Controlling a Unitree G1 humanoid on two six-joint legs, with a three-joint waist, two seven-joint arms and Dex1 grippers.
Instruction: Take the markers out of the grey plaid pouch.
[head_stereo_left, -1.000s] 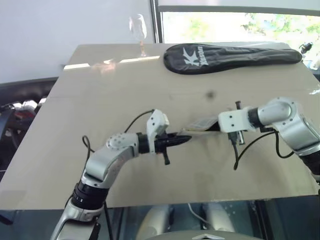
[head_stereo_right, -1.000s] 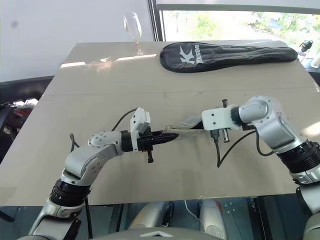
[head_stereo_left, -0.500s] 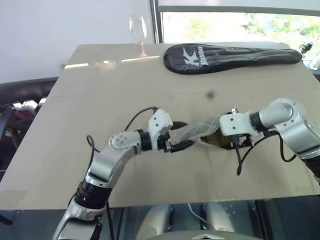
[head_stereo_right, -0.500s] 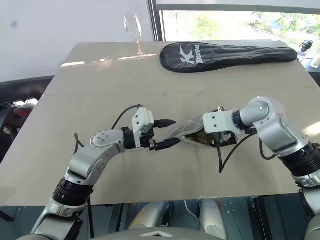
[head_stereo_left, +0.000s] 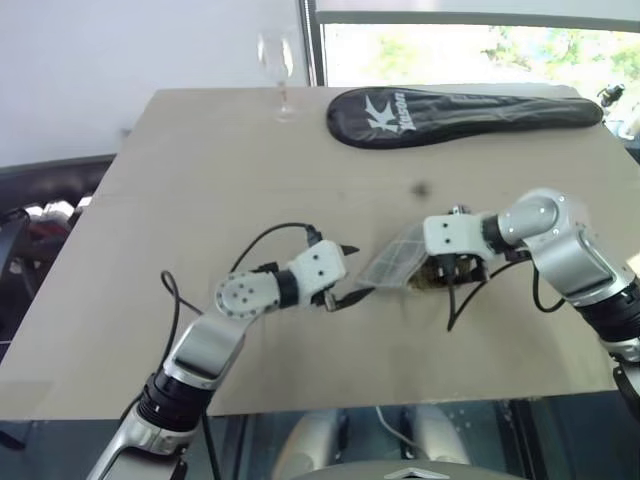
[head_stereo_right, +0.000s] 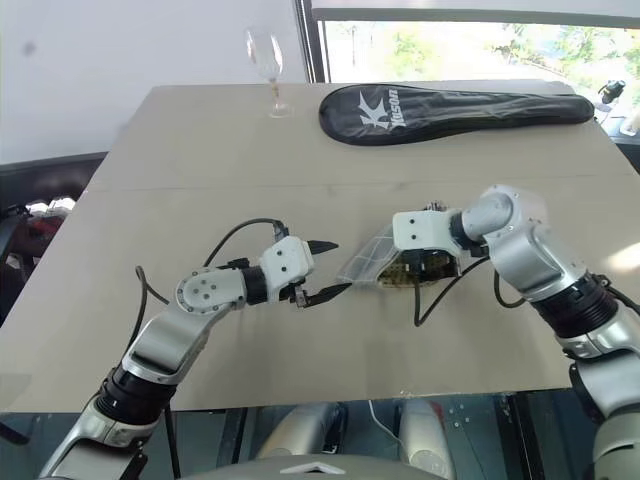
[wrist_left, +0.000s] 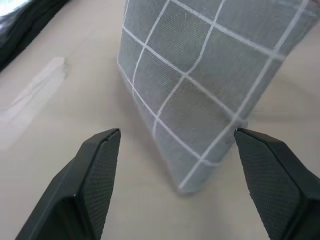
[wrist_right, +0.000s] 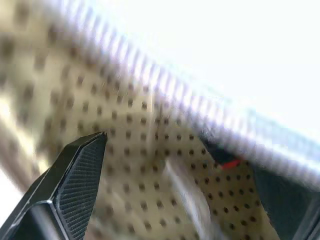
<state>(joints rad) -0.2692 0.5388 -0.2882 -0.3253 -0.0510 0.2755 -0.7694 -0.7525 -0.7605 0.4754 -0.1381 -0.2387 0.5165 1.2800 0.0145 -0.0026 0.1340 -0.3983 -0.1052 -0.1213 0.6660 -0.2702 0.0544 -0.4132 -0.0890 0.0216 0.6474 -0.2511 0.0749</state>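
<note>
A pale wooden table (head_stereo_left: 200, 200) is filling a bright room, its far edge meeting a white wall (head_stereo_left: 120, 50). Daylight is pouring through a window (head_stereo_left: 470, 45) framing green foliage. A wine glass (head_stereo_left: 277, 70) is standing, and a long black racket cover (head_stereo_left: 460, 112) is lying beside it.

The grey plaid pouch (head_stereo_left: 392, 264) lay near the middle of the table (head_stereo_left: 200, 200), tilted, between the two grippers. Its closed end reached in between the spread fingers of the left gripper (head_stereo_left: 343, 274), touching neither, as the left wrist view showed. Its open end lay under the right gripper (head_stereo_left: 440, 272), whose spread fingers pointed down into the mouth. Well beyond both, a racket cover (head_stereo_left: 460, 112) lay along the far edge, with a wine glass (head_stereo_left: 277, 62) standing left of it.
</note>
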